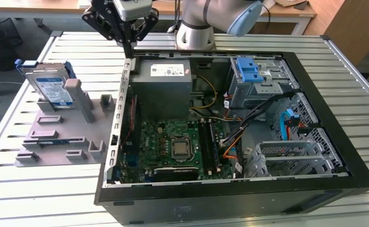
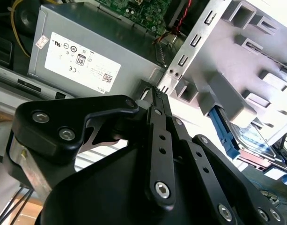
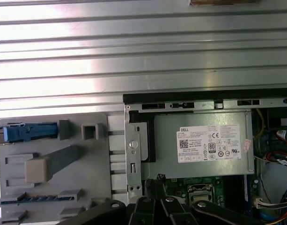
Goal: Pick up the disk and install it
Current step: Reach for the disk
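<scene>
The disk (image 1: 52,86) stands on edge in a grey holder (image 1: 61,142) on the table, at the exterior view's left of the open computer case (image 1: 235,189). Its blue-and-white label and blue side rails show. In the first wrist view the disk (image 3: 27,132) is seen edge-on as a blue strip, and in the second wrist view the disk (image 2: 250,140) leans behind a grey post. My gripper (image 1: 129,51) hangs above the case's back corner, apart from the disk. Its black fingers (image 2: 156,108) are pressed together and hold nothing.
Inside the case lie a grey power supply (image 1: 165,79) with a white sticker, a green mainboard (image 1: 175,146), a drive cage with a blue latch (image 1: 250,71) and bundles of cables (image 1: 260,118). A metal cage (image 1: 288,156) sits near the case's front. The slatted table (image 1: 33,198) surrounds everything.
</scene>
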You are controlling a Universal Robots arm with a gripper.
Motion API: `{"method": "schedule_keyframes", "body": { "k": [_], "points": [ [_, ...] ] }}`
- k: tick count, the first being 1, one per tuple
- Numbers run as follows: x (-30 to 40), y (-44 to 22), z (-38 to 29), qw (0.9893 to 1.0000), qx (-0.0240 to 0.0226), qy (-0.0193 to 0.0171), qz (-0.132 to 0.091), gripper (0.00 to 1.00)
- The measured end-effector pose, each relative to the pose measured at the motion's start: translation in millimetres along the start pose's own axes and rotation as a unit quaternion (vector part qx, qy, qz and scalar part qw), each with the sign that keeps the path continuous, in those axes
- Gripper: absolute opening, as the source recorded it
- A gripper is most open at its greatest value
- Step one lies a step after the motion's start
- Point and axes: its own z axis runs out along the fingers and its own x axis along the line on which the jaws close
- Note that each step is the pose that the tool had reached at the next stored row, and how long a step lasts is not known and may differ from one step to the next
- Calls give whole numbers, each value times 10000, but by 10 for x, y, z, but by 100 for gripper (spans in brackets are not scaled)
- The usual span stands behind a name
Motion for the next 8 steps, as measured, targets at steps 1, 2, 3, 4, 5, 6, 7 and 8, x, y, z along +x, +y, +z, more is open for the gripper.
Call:
{"method": "schedule_keyframes", "body": {
  "k": [1,2,3,4,5,6,7,8],
  "points": [
    [4,0,1,10000,0,0,0,11],
    [6,0,1,10000,0,0,0,11],
    [6,0,1,10000,1,1,0,11],
    [7,-1,1,10000,1,1,-1,11],
    [7,-1,1,10000,1,1,0,11],
    [7,-1,2,10000,1,1,0,11],
    [9,-1,2,10000,1,1,0,11],
    [12,-1,3,10000,0,0,0,11]
  ]
}}
